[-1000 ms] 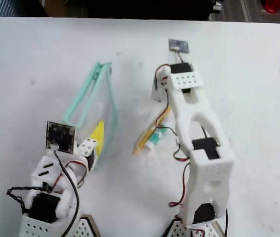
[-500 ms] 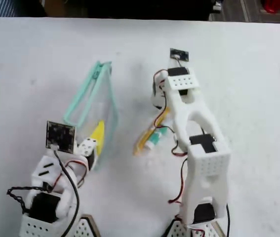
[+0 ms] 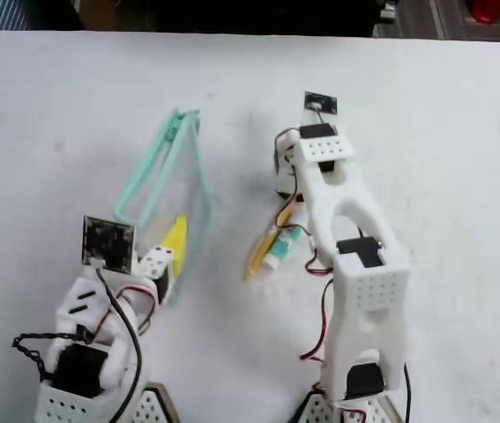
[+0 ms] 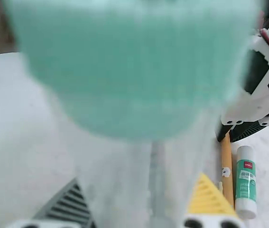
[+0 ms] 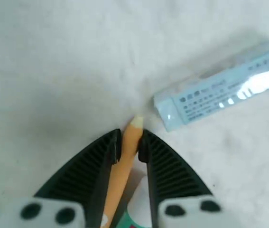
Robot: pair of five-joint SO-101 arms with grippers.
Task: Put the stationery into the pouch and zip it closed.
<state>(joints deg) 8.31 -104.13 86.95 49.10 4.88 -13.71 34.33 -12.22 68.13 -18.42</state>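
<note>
Right gripper point(image 5: 128, 137): narrow; clamped on the orange pencil point(image 5: 119, 178) just behind its tip, low at the white table point(image 3: 55, 132)
Left gripper point(image 4: 139, 180): jaws apart, one yellow and one black, with the pouch's clear wall between them; it sits at the pouch's corner nearest the arm bases
Pouch point(image 3: 157, 172): clear with a teal edge; mouth open; near the pencil but apart from it
Glue stick point(image 3: 281, 246): on the table, just beside the pencil
Eraser point(image 5: 222, 95): on the table, just past the pencil's tip; not touching it
</note>
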